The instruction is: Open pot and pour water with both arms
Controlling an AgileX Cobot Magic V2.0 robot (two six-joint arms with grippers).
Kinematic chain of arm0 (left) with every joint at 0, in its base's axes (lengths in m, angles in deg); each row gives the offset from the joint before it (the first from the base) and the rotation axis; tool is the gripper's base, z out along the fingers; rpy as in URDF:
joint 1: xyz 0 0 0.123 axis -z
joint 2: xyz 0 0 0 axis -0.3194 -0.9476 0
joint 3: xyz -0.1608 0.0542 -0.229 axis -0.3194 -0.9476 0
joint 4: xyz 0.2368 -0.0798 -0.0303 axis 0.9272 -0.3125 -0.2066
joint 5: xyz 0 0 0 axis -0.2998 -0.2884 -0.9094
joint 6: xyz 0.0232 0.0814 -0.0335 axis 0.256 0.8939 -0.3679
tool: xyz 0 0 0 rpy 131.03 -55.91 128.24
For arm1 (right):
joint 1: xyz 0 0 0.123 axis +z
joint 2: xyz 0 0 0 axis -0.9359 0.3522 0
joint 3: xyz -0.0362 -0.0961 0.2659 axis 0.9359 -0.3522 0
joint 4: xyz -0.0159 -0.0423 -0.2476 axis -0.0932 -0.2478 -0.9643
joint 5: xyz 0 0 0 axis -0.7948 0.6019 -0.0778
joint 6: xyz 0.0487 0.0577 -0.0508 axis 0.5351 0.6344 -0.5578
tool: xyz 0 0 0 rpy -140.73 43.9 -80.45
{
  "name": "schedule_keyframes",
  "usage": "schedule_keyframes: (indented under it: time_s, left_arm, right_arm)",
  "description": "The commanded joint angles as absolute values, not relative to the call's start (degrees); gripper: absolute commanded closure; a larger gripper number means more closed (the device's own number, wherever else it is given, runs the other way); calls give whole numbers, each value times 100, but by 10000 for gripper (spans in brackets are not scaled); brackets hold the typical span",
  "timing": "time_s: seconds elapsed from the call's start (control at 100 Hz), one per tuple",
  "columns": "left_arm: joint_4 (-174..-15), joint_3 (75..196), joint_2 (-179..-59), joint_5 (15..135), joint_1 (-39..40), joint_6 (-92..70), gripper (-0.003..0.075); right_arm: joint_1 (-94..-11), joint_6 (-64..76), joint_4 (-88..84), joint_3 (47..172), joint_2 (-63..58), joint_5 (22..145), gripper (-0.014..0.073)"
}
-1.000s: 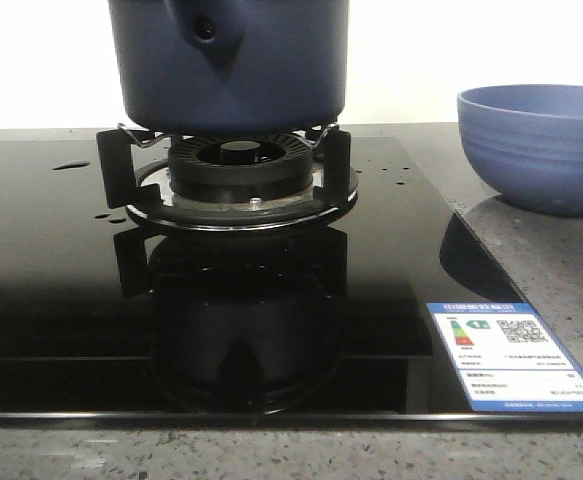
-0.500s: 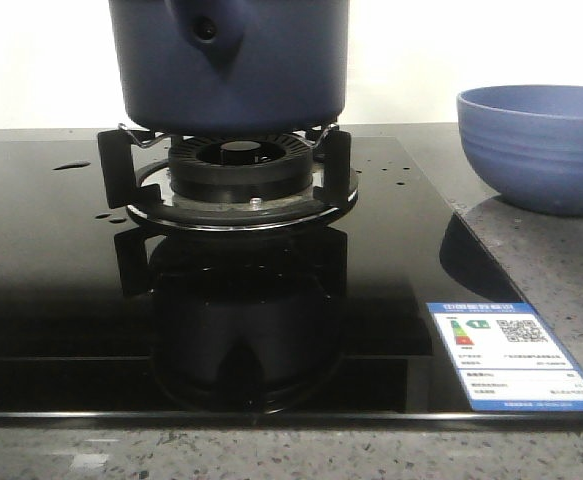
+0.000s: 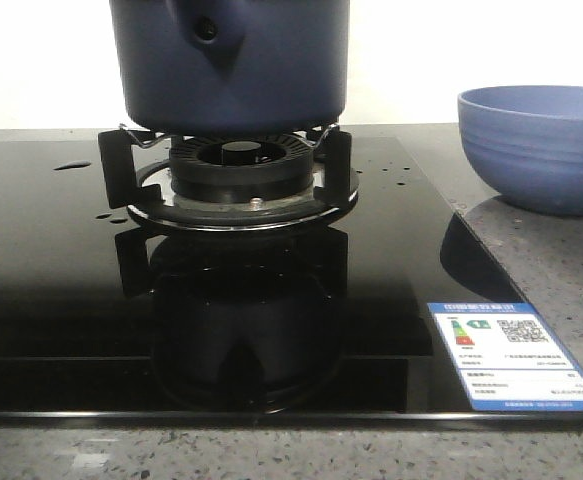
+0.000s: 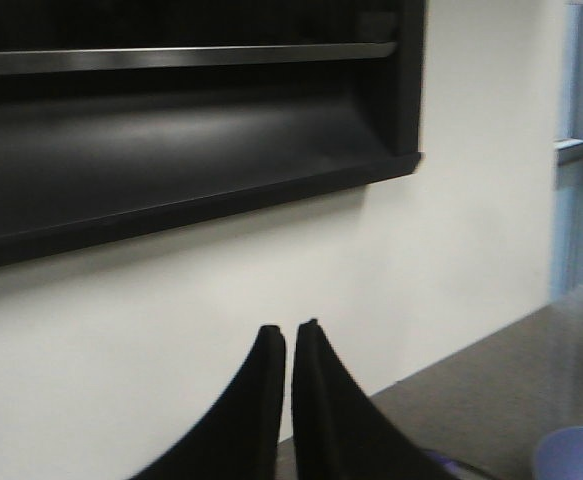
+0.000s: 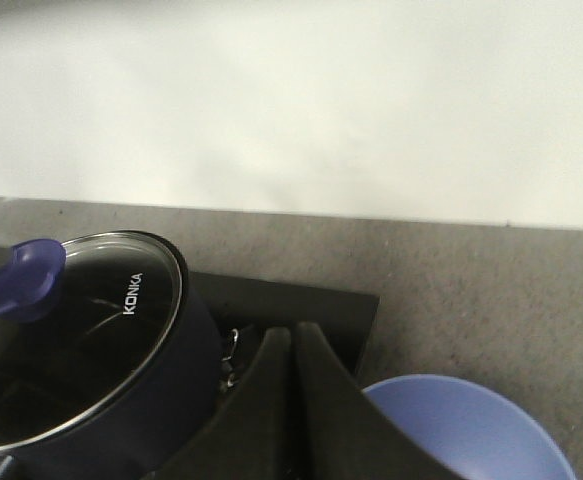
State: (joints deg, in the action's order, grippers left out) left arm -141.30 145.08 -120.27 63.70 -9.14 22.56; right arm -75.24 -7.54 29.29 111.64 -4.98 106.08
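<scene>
To the left of the right gripper's fingers sits the pot [image 5: 91, 400], still on the stove with its glass lid [image 5: 66, 335] on top. That gripper has its two black fingers pressed together, tips touching, nothing between them, so it's closed on air. From its wrist camera the lid reads "KONKA" near the rim and has a blue knob [image 5: 16, 280] off on the far side of the lid from the fingers. On the other side of the fingertips, just past them, is the lighter blue bowl [image 5: 466, 425], sitting on the grey speckled counter [image 5: 471, 290].

The left gripper [image 4: 289, 335] is the same story: fingers closed tight, only a thin seam between them, holding nothing. It's pointed up at a pale wall [image 4: 451, 260] with a dark shelf or hood thing [image 4: 171, 130] above the fingertips, so it's nowhere near the pot. Part of the bowl shows down in the lower right corner of that view.

From the front camera neither arm shows at all. The pot [image 3: 231, 60] rests on the burner's black supports [image 3: 116, 165], hollow handle stub [image 3: 207, 32] with its round hole facing the camera. The glossy black cooktop [image 3: 51, 260] has a few water drops [image 3: 71, 165] on it and an energy label sticker [image 3: 506, 355] on its near corner. The bowl [image 3: 536, 145] stands well apart from the pot, off the glass.
</scene>
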Motion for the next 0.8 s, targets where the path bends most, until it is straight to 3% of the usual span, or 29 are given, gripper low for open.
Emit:
schedule_keyframes:
  time_s: [0.0, 0.15, 0.42, 0.79]
  left_arm:
    - [-14145, 13996, -11345, 7375, -943, 2138, 739]
    - [-14115, 12539, -10349, 8023, -943, 2201, 740]
    - [-14552, 10373, -8684, 8094, -943, 2221, 739]
    - [-14696, 9957, -7908, 8135, -943, 2221, 739]
  right_arm:
    - [-7503, -1882, 3758, 10494, -1067, 9582, 658]
    - [-7503, -2892, 4148, 9104, -2008, 9091, 658]
    - [-7503, -2963, 4180, 7058, -3609, 8511, 660]
    - [-7503, -2963, 4306, 6619, -4105, 8531, 660]
